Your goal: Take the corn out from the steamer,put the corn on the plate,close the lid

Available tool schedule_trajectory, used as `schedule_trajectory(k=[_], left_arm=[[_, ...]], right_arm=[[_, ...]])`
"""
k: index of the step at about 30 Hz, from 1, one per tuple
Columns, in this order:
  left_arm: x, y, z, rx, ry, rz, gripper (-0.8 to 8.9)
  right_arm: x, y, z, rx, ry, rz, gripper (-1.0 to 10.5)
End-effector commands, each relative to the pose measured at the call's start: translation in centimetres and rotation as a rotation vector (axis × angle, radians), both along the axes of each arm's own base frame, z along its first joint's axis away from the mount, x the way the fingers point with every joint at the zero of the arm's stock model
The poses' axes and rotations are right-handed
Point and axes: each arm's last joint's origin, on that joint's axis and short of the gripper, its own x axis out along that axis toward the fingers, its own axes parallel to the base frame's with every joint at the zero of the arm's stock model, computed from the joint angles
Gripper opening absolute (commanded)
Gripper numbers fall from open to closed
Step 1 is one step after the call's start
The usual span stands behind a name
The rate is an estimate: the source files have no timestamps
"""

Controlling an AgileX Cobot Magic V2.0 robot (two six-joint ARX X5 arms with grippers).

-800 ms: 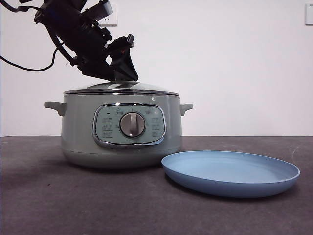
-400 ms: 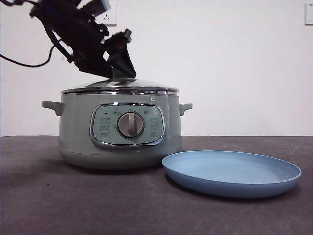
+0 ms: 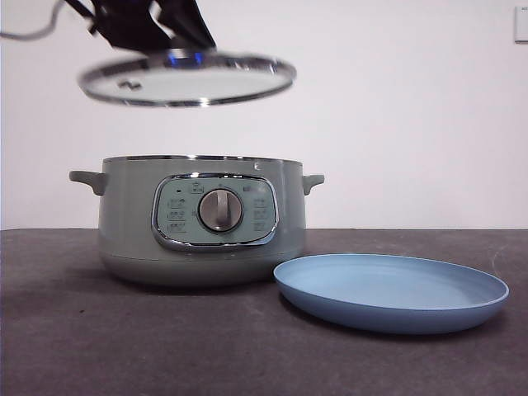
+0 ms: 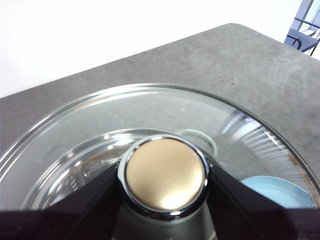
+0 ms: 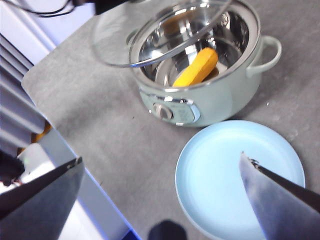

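Glass lid (image 3: 188, 79) hangs above the pot (image 3: 202, 219), plate (image 3: 391, 290) at its 4 o'clock on the bench (image 3: 124, 346). Left claw (image 4: 165, 200) grips the lid's knob (image 4: 165, 174). Right claw (image 5: 160, 200) spread wide over the plate; corn (image 5: 196, 67) lies inside the pot.

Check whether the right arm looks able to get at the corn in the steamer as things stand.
Probably yes. The left end effector holds the lid clear above the steamer, so the corn lies uncovered inside. The right end effector, open, hovers over the plate, nothing visibly between.
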Motion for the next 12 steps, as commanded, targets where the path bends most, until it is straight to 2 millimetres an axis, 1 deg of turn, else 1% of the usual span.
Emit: schedule_trajectory(k=[1,5,7,9,12], left_arm=[[-2.4,1.0,2.8,-0.041,-0.079,-0.005,-0.08],[-6.4,2.6,5.3,-0.051,-0.108,0.0,-0.08],[-8.7,3.6,6.4,-0.055,-0.124,0.007,-0.08],[-10.7,4.5,7.2,-0.053,-0.137,0.029,-0.08],[-13.8,5.8,8.0,-0.051,-0.156,0.057,-0.08]], right_arm=[[0.8,0.2,0.3,0.037,-0.016,-0.023,6.0],[2.6,0.7,0.4,0.088,-0.021,-0.054,6.0],[3.7,1.1,0.2,0.11,-0.024,-0.06,6.0],[5.0,1.7,0.0,0.132,-0.022,-0.063,6.0],[7.1,3.1,-0.7,0.172,-0.008,-0.064,6.0]])
